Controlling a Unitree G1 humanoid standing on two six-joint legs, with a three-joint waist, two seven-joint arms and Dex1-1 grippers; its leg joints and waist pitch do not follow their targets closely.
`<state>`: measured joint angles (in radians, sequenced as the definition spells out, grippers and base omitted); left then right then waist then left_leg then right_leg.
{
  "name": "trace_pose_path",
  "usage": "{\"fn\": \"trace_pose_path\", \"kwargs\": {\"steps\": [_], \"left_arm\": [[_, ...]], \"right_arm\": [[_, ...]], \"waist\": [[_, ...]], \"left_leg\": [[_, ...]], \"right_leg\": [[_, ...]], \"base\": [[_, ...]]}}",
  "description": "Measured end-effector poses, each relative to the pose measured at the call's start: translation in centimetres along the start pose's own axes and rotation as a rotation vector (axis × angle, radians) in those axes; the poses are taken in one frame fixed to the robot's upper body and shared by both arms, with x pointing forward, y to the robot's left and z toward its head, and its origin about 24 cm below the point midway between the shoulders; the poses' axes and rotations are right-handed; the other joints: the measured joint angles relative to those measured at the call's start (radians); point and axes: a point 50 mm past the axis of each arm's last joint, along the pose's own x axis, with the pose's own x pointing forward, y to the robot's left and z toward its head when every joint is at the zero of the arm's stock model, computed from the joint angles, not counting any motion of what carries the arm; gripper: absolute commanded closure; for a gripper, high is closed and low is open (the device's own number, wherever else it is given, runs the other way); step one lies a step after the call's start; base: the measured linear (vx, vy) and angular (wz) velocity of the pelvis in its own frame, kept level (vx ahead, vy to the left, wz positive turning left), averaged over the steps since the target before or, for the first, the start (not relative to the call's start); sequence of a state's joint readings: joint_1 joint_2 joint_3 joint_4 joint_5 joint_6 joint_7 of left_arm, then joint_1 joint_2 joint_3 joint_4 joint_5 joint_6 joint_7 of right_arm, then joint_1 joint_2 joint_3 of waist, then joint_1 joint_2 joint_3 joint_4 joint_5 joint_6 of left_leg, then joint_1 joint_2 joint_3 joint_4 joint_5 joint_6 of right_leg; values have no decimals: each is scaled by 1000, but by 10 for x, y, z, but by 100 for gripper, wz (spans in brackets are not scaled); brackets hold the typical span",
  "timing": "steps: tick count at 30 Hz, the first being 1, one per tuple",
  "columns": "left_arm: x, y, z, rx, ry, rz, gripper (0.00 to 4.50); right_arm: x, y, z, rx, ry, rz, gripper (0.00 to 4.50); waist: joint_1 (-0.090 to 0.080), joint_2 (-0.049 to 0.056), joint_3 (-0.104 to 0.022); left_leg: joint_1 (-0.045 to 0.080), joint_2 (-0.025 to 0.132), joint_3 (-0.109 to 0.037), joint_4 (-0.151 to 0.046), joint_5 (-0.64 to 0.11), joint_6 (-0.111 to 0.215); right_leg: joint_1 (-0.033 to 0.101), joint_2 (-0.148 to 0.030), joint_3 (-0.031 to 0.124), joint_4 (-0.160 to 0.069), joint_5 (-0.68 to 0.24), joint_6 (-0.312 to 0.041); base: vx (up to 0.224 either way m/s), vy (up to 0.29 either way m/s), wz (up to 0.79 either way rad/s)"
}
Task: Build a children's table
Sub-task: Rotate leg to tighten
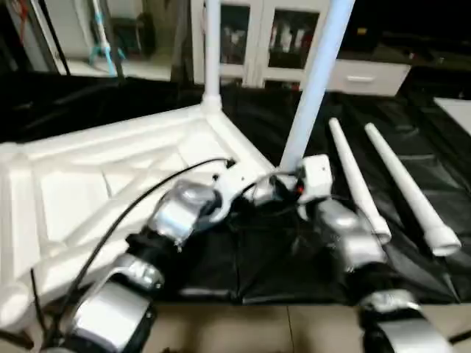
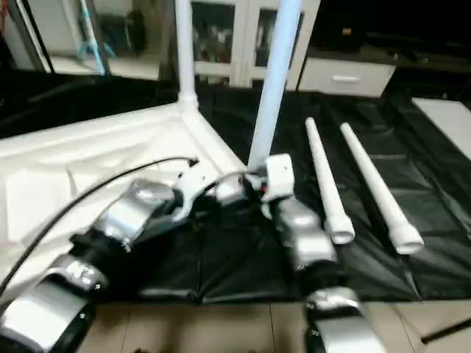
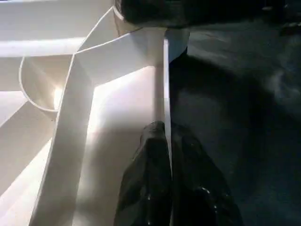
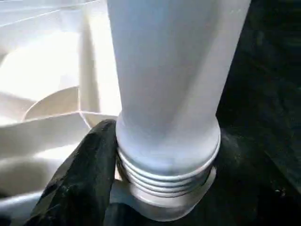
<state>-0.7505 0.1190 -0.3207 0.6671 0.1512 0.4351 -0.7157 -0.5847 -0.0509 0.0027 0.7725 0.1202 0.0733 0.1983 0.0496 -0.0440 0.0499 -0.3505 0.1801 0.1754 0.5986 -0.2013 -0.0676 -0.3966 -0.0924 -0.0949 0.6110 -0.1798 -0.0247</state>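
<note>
The white table top (image 1: 110, 169) lies upside down on the black cloth, ribs facing up. One white leg (image 1: 212, 51) stands upright in its far corner. A second leg (image 1: 313, 88) stands at the near right corner, and its threaded end (image 4: 164, 169) meets the corner socket. My right gripper (image 1: 283, 185) is shut on that leg's base, with one black finger (image 4: 89, 165) against the threads. My left gripper (image 1: 234, 176) is shut on the top's thin rim wall (image 3: 164, 84), its fingers (image 3: 150, 165) on either side. Two loose legs (image 1: 357, 176) (image 1: 408, 187) lie to the right.
The black cloth (image 1: 280, 257) ends at a near edge, with tan floor (image 1: 243, 327) below. White cabinets (image 1: 257, 37) and a drawer unit (image 1: 364, 73) stand behind. A black cable (image 1: 110, 228) runs along my left forearm. A white surface (image 1: 456, 110) shows at far right.
</note>
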Motion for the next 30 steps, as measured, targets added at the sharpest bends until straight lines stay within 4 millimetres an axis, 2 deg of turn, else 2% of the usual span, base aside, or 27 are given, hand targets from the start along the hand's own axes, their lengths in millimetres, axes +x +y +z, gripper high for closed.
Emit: {"fn": "trace_pose_path", "kwargs": {"steps": [7,9,11,13,16,20,21,24,30], "left_arm": [[0,0,1,0,-3,2,450],[0,0,2,6,-6,0,450],[-2,1,2,15,-7,-3,450],[-5,1,1,44,-17,-16,450],[-13,1,-3,82,-23,-36,450],[-29,-2,-14,135,-25,-110,450],[-32,-3,-16,152,-27,-142,450],[-38,-5,-20,167,-24,-186,450],[-58,-11,-33,227,11,-360,450]], "right_arm": [[0,-2,2,13,-17,12,178],[-1,-5,1,31,-30,21,108],[-4,-5,1,46,-46,47,108],[-8,-7,1,49,-64,74,72],[-15,-9,3,47,-84,119,54],[-26,-21,23,-7,-152,173,19],[-30,-27,29,-49,-155,206,12],[-35,-27,28,-88,-135,299,5],[-61,-36,28,-258,9,679,5]], "waist": [[4,1,0],[5,1,0],[7,1,1],[7,3,2],[4,6,4],[5,9,5],[7,9,5],[6,8,5],[11,2,5]], "left_leg": [[0,0,0,-2,0,0],[-1,0,0,-2,0,0],[-2,0,0,-2,0,0],[-4,0,0,-3,0,0],[-6,0,0,-5,0,0],[-7,1,1,-6,0,1],[-7,1,1,-7,0,0],[-7,1,2,-6,0,0],[-7,1,2,-6,0,1]], "right_leg": [[0,0,0,-1,0,-1],[-2,0,0,-1,0,0],[-3,0,0,-1,0,0],[-5,0,0,-1,0,0],[-8,1,0,-1,0,1],[-9,1,0,-1,-2,2],[-9,1,0,-2,-2,2],[-9,1,0,-2,-2,1],[-8,1,0,-2,-2,2]], "base": [[0,0,0],[0,0,0],[0,0,0],[0,0,0],[0,0,0],[0,0,0],[0,0,0],[0,0,0],[0,0,0]]}}
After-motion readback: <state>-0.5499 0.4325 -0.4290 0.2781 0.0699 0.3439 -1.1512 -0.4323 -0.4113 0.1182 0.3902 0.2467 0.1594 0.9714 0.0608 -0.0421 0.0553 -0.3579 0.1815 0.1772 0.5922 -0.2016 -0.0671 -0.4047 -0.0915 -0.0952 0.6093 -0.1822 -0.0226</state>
